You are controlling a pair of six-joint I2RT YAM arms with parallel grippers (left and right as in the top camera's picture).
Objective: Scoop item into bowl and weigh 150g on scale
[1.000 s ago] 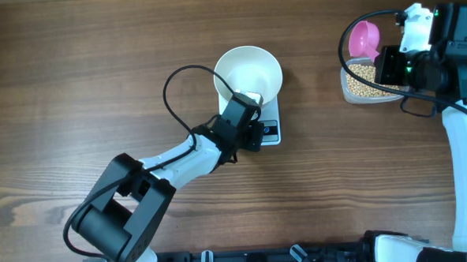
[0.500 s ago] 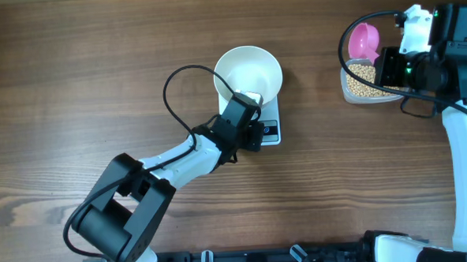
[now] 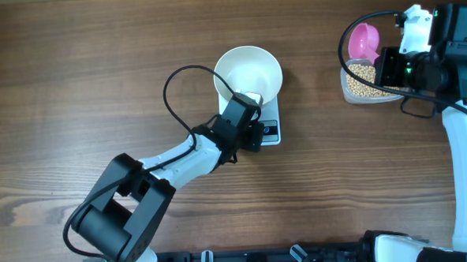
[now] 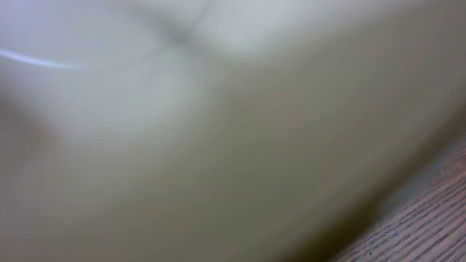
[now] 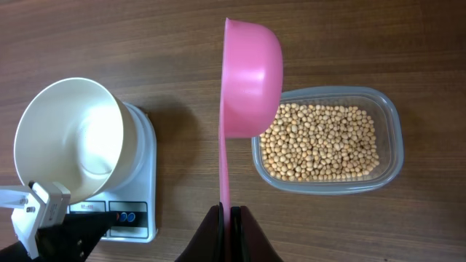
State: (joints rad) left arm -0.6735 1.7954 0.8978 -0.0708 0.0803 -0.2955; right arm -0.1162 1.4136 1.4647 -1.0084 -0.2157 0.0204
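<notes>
Change: nothing has shifted over the last second; both arms are at a standstill.
Meaning: scooping has probably not begun, and weighing waits on the first load.
Desk (image 3: pixel 73 75): wooden, carrying everything below.
Tub (image 5: pixel 389 145): clear plastic, at the right, well apart from the scale.
Bowl (image 5: pixel 65 131): white, sitting on the scale, no beans seen inside.
Scale (image 5: pixel 145 182): near the desk's centre, its front panel clear of the bowl.
Scoop (image 5: pixel 251 73): pink, turned on edge over the tub's left rim, apparently empty.
Right pincer (image 5: pixel 229 211): pinching the scoop's thin handle.
Left pincer (image 5: pixel 102 218): pressed together, tips at the scale's front panel, pinching nothing visible.
Beans (image 5: pixel 320 145): all in the tub.
Writing: small print on the panel and the display digits are too small to read; no brand legible.
</notes>
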